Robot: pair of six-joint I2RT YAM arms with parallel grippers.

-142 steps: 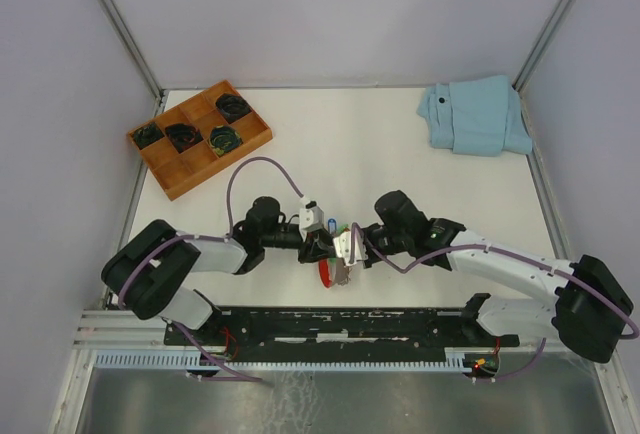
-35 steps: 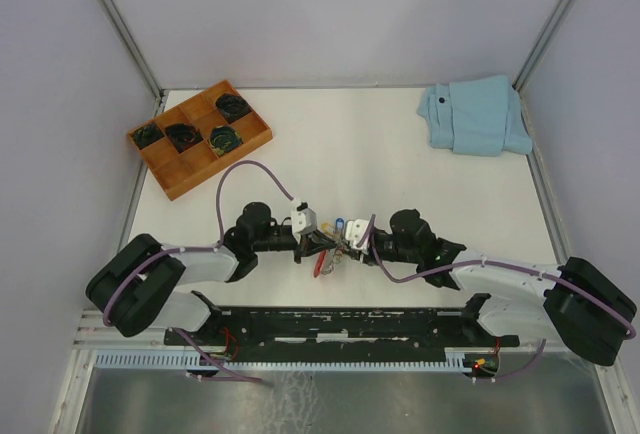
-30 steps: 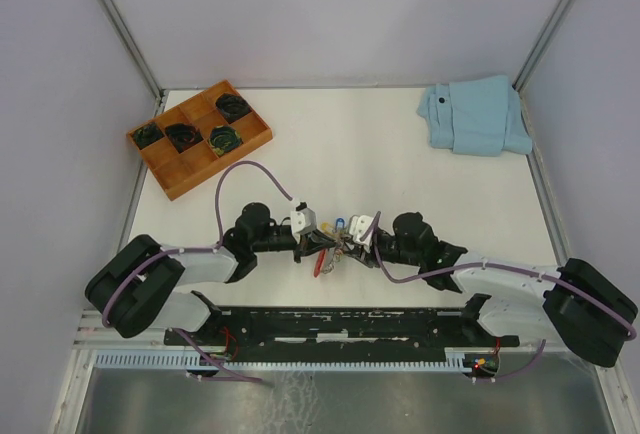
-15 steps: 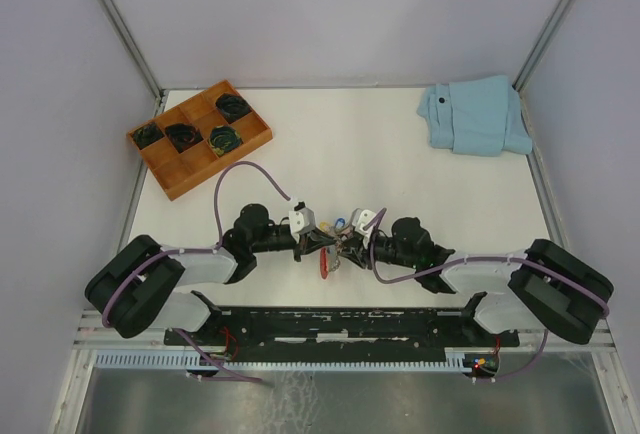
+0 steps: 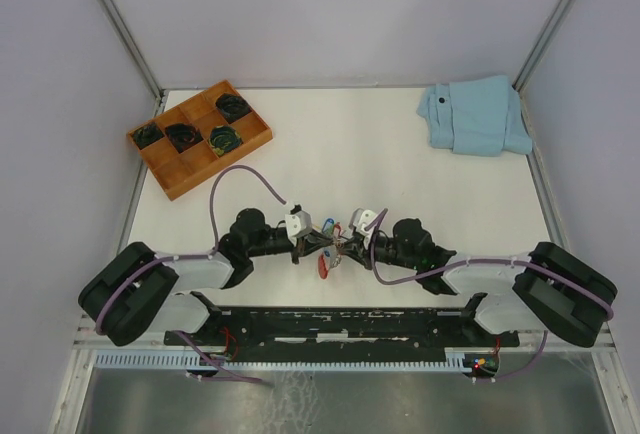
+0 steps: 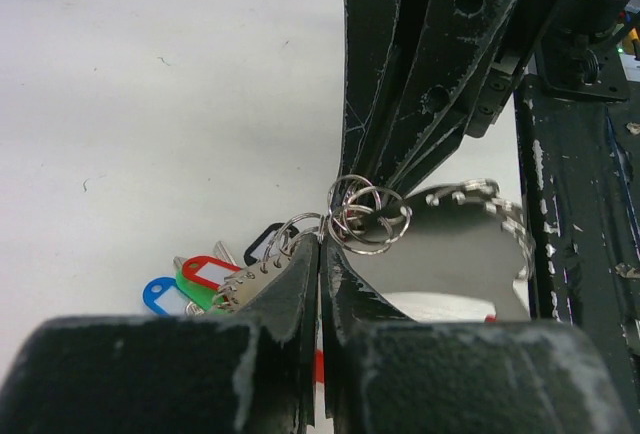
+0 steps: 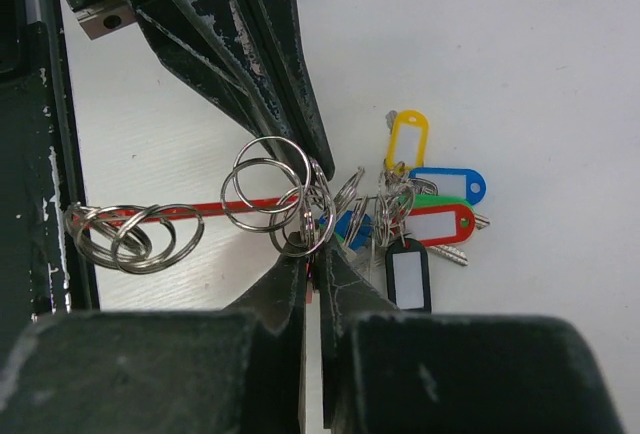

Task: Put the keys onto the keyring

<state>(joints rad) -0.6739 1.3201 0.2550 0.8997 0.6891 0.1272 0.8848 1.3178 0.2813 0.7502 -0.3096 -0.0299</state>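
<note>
The left gripper [image 6: 322,242] and right gripper [image 7: 318,254] each pinched the keyring [image 7: 305,216] from opposite sides, probably steadying it for the keys [image 7: 432,224].

Shiny metal keyring [image 7: 268,190], glossy plastic-tagged keys [image 7: 436,224], matt white table [image 5: 350,144].

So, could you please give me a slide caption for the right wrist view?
Right end effector and left end effector pinch the keyring from opposite sides, colour-tagged keys fanned beside it.

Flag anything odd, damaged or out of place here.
Nothing looks spilled or broken. The wooden tray sits askew to the table edges, and the jaws of both arms show whitish scuffing.
</note>
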